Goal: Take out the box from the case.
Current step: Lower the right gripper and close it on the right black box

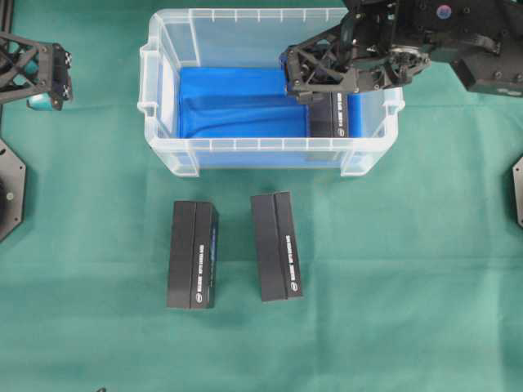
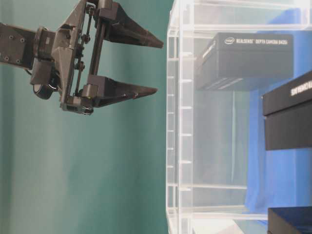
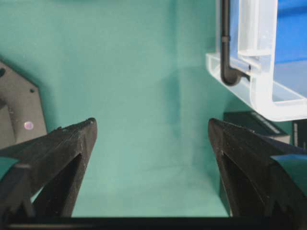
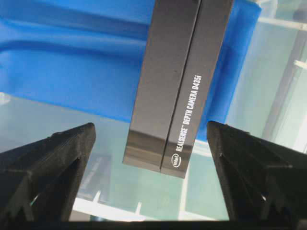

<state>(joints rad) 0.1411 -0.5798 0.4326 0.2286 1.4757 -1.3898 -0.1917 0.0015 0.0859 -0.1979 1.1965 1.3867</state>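
Approach step, as I read it: your right end effector hangs over the right end of the case, jaws wide and holding nothing. The box lies straight ahead of it between the two fingers, not yet touched. Next you need to drop lower so the fingers straddle its long sides, then close and lift clear of the rim.

Your left end effector sits well apart from the case, outside its wall, also spread wide and empty.

The box is a slim black carton, white lettering down one face, a seam running along its length, resting on the blue cloth by the right wall. Two like cartons already lie on the table.
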